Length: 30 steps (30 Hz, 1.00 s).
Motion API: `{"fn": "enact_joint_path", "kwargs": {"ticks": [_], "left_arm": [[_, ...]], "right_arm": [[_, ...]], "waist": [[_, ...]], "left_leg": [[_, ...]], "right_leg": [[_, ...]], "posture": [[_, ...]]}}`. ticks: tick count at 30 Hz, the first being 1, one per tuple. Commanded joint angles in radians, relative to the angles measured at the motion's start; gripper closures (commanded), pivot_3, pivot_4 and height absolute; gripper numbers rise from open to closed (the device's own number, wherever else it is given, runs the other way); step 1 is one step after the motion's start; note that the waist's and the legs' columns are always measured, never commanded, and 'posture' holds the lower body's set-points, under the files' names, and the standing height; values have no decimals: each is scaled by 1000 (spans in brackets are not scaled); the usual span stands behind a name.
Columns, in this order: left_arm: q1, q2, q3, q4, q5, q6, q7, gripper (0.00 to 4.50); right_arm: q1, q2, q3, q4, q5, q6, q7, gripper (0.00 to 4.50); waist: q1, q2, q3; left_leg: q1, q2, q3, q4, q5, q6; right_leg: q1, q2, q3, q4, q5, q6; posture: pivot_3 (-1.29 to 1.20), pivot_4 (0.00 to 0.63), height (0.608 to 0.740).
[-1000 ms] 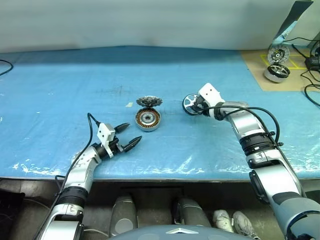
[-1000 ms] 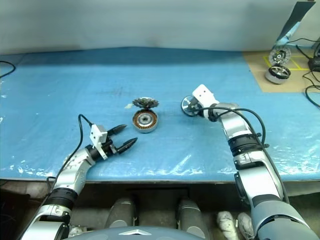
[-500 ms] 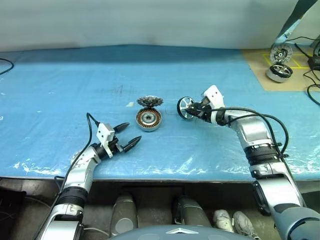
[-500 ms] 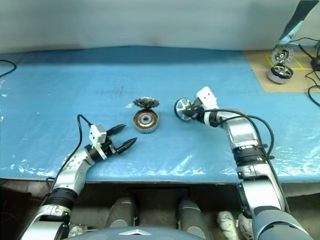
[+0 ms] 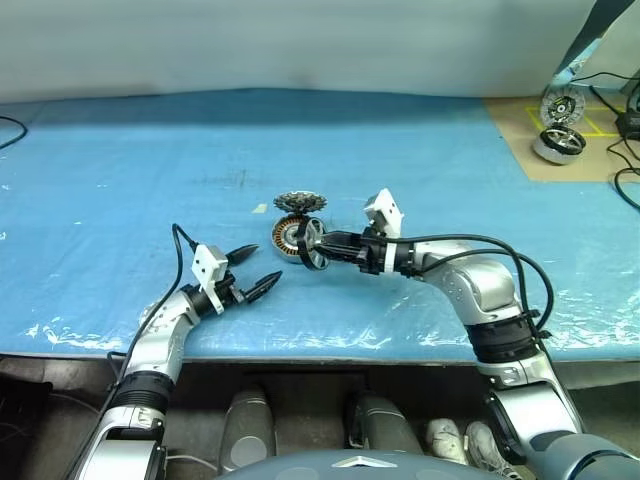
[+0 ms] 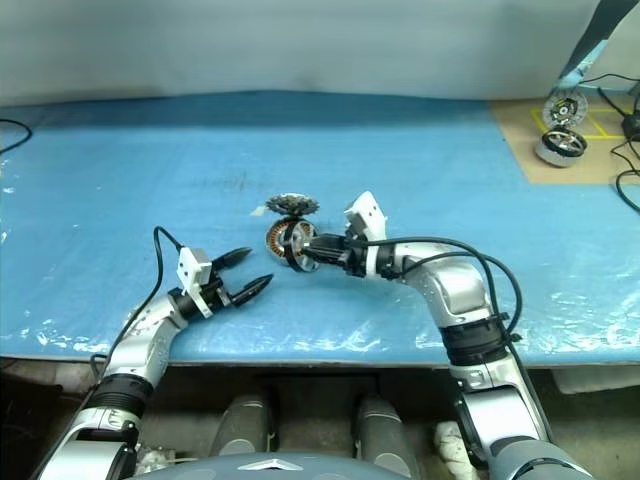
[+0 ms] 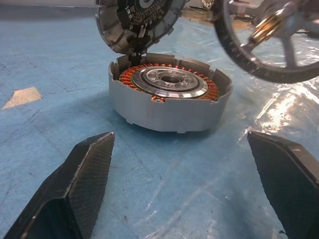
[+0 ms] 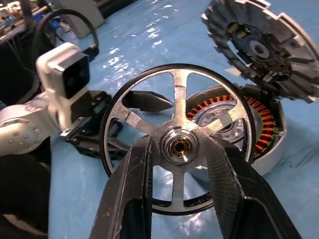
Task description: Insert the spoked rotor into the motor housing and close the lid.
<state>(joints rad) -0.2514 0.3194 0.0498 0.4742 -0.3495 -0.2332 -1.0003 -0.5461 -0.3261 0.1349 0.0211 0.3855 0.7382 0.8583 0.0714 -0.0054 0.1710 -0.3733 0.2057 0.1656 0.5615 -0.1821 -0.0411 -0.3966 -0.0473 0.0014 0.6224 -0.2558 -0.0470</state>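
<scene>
The rotor (image 8: 175, 145) was up in the air, held on its edge just beside the housing (image 7: 169, 102). The right gripper (image 8: 180, 164) had its fingers closed on the rotor's hub. The housing sat on the blue surface (image 5: 120, 180), and its lid (image 5: 299, 202) stood tipped up at its far side. The left gripper (image 5: 255, 271) rested near the housing with its fingers wide open, holding nothing.
</scene>
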Motion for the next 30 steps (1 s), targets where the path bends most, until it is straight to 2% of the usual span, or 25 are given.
{"fn": "enact_joint_path", "kwargs": {"ticks": [1, 11, 15, 23, 30], "left_arm": [[-1, 15, 13, -30, -6, 3, -5, 0], [-1, 6, 14, -5, 0, -11, -1, 0], [-14, -4, 10, -1, 4, -7, 8, 0], [-22, -17, -8, -86, 9, 50, 49, 0], [-20, -23, -18, -150, 15, 99, 81, 0]], "right_arm": [[-62, 28, 3, 59, -24, -71, -21, 3216], [-133, 65, 5, 160, -46, -131, -19, 3216], [-148, 75, -14, 125, -5, -100, 1, 3216], [-173, 95, -7, 141, -10, -110, -1, 3216], [-183, 112, 24, 259, -93, -185, -47, 3216]], "waist": [[-1, 0, 0], [-1, 0, 0], [-1, 0, 0], [0, 0, 0], [-1, 0, 0]], "left_leg": [[0, 0, 0, 0, 0, 0], [-3, 0, 0, 0, 0, 0], [-3, 0, 0, 0, 0, 0], [-3, 0, 0, 0, 0, 0], [-4, 0, 0, 0, 0, 0]], "right_leg": [[0, 0, 0, 0, 0, 0], [-3, 1, -1, 1, 2, 4], [-3, 1, -1, 2, 2, 4], [-3, 0, -1, 1, 3, 4], [-3, 0, -1, 1, 3, 4]], "posture": [[0, 150, 740], [0, 150, 740], [0, 150, 740], [0, 150, 740], [0, 150, 740]]}}
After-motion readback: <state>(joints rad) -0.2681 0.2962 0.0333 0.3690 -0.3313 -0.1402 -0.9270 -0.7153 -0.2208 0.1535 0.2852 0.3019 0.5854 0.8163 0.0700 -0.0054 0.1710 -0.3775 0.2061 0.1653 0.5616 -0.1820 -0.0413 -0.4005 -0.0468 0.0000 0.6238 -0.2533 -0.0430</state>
